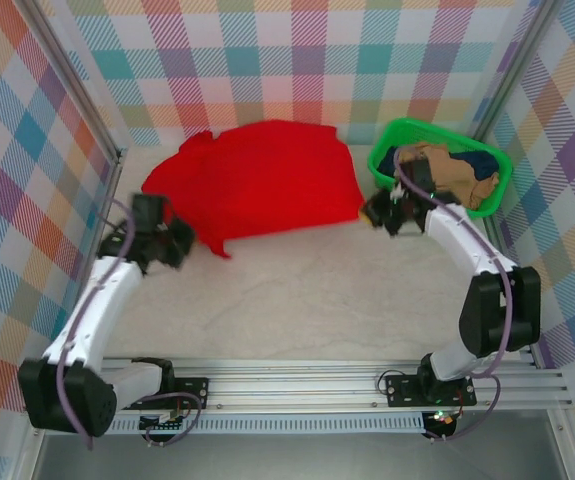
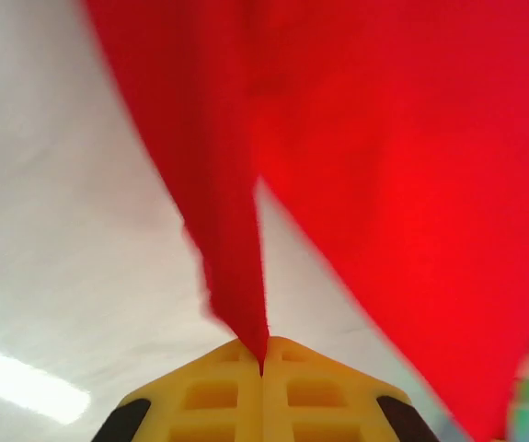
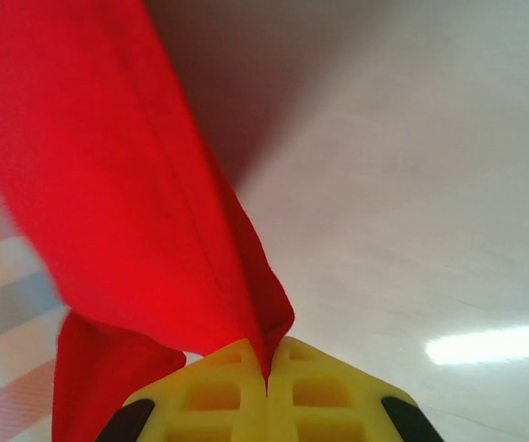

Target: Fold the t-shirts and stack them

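Surface, pale and bare over its whole near half, from the red t-shirt down to the metal rail where both arms are bolted; plaid walls hem it in at left, right and back. The red t-shirt lies spread on the far half, long axis running left to right, far edge close to the back wall; from where I stand I cannot tell which end is the collar. Just right of it, in the far right corner, sits a green basket holding a tan t-shirt and a dark navy t-shirt, bunched together.

The left hand, blurred, is at the shirt's near left corner; the right hand is at the near right corner, close beside the basket. In the left wrist view the yellow fingers meet on a drawn-out tail of red cloth, the hand clamped on it; in the right wrist view that hand is likewise pinched tight on a red fold, which rises off the surface.
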`<state>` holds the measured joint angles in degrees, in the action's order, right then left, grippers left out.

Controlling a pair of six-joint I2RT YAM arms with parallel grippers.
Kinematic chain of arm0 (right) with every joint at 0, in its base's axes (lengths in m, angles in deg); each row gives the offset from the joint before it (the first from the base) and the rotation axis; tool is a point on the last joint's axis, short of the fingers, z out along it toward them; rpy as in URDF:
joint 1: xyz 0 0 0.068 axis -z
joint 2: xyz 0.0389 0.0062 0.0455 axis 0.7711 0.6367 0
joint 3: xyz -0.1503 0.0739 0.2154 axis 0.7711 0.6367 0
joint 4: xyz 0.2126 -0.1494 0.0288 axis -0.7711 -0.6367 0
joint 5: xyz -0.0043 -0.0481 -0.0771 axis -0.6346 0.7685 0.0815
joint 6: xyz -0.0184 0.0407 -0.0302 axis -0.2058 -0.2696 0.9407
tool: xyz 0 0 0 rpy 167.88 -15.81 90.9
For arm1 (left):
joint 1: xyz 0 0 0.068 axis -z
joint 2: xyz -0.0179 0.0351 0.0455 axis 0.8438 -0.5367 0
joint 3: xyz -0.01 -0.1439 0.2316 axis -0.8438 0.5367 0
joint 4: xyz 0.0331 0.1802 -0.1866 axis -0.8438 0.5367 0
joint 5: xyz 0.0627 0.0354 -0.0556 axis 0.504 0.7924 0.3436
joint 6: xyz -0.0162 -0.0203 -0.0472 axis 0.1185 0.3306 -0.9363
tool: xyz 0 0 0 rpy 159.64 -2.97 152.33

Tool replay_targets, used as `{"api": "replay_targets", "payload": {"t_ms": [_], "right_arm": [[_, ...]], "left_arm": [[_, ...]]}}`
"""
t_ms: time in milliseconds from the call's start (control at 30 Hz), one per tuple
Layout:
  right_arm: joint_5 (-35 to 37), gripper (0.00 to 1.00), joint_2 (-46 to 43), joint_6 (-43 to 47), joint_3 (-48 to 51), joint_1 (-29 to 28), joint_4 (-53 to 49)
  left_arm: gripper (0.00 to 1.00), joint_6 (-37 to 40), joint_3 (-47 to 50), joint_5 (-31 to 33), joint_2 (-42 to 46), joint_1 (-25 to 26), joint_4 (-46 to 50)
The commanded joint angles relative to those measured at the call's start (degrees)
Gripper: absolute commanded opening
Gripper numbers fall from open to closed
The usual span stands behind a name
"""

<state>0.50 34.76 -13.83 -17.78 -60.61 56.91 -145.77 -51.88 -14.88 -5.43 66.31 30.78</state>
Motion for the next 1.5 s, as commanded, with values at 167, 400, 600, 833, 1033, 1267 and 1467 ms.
{"api": "replay_targets", "payload": {"t_ms": [167, 400, 600, 833, 1033, 1267, 1467], "right_arm": [[3.1, 0.00, 11.6, 7.0, 4.5, -0.8, -3.8], [15.2, 0.00, 8.3, 7.0, 6.3, -0.7, -13.2], [19.4, 0.00, 0.1, 6.2, 11.3, -0.8, -17.0], [21.2, 0.00, -5.2, 6.9, 15.8, -0.7, -20.0], [23.6, 0.24, -4.1, 6.9, 12.8, -0.6, -21.7], [19.5, 0.50, -10.3, 14.9, 5.8, -1.4, -9.8], [4.9, 0.38, 2.8, 18.2, -2.2, -1.9, -0.7]], "left_arm": [[0.00, -2.6, 16.8, 0.5, -2.0, 5.9, -4.9], [0.00, -4.1, 16.6, -1.0, -2.1, 8.0, -5.6], [0.00, -6.2, 14.4, -1.7, -0.5, 9.9, -3.7], [0.23, -7.4, 9.6, -1.6, 6.9, 11.7, 4.5], [0.57, -0.4, -4.3, 1.7, 0.5, 7.1, 10.5], [0.33, 6.5, -29.9, 6.7, -26.8, -5.5, 6.6], [0.21, 12.2, -60.3, 6.8, -57.5, -9.4, 9.8]]}}
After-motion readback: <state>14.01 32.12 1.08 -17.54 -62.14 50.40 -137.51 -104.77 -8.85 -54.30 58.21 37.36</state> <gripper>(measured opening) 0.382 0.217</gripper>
